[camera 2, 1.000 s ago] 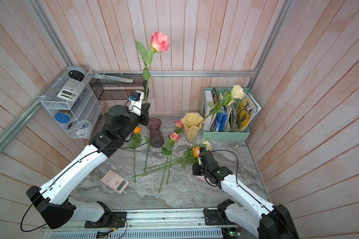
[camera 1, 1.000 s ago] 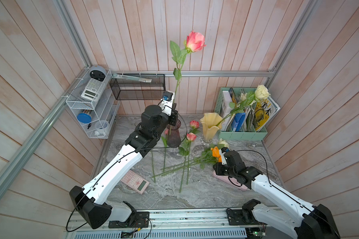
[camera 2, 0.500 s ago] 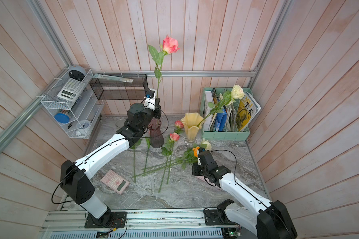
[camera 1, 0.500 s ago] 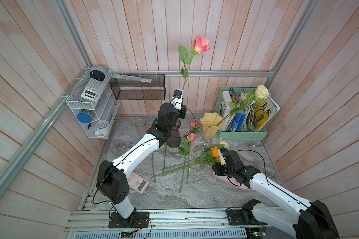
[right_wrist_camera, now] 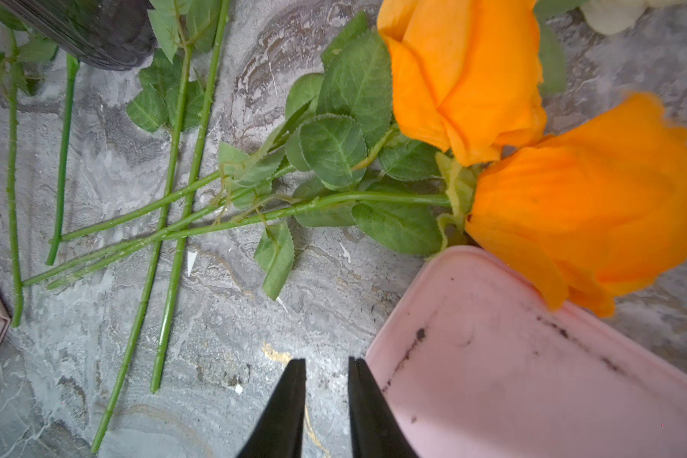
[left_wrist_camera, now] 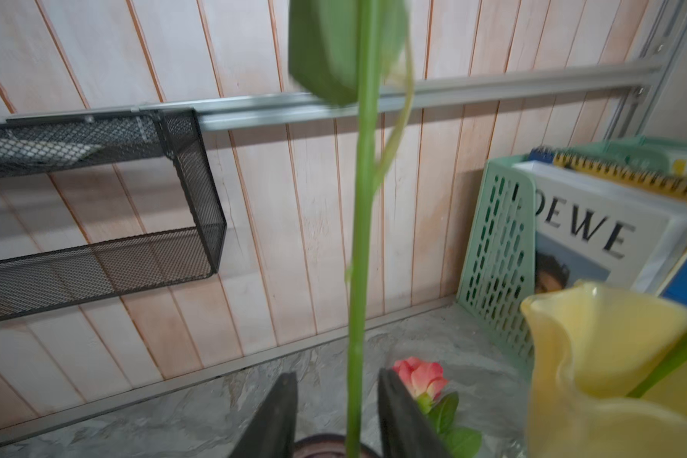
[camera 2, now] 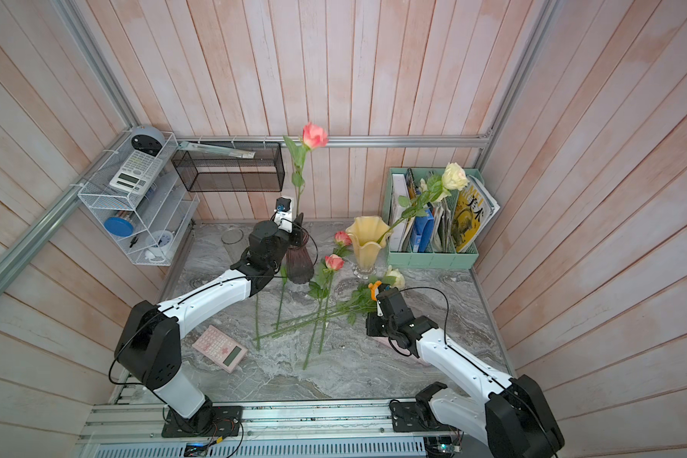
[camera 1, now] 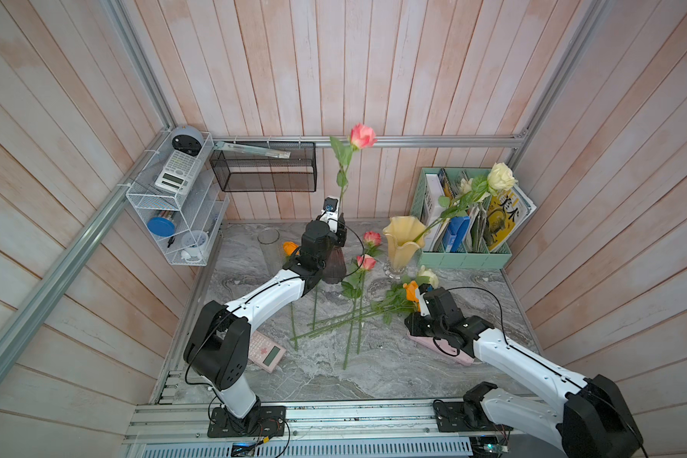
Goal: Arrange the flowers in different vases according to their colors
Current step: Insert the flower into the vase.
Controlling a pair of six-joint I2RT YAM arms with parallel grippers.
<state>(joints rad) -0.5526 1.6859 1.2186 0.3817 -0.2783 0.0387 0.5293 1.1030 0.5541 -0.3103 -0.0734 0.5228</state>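
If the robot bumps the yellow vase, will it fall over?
Probably tippy: the yellow vase has a narrow foot, a wide top, and the cream rose leans out one side. It looks like glass, so likely breakable.

A long green stem (left_wrist_camera: 359,238) rises straight up the middle, with a blurred leaf (left_wrist_camera: 322,51) hanging near the top. Low down it passes between the two dark fingers (left_wrist_camera: 278,412) of the left gripper (left_wrist_camera: 336,374), which stand apart with a gap on each side of it. Below, it reaches the rim of a dark purple vase (left_wrist_camera: 318,442). A pink rose (left_wrist_camera: 419,376) lies on the grey marble table (left_wrist_camera: 175,412) beyond. A pale yellow vase (left_wrist_camera: 595,357) holding a second stem (left_wrist_camera: 675,357) stands near a mint-green file holder (left_wrist_camera: 496,246). A black mesh basket (left_wrist_camera: 96,253) hangs on the plank wall (left_wrist_camera: 294,218).
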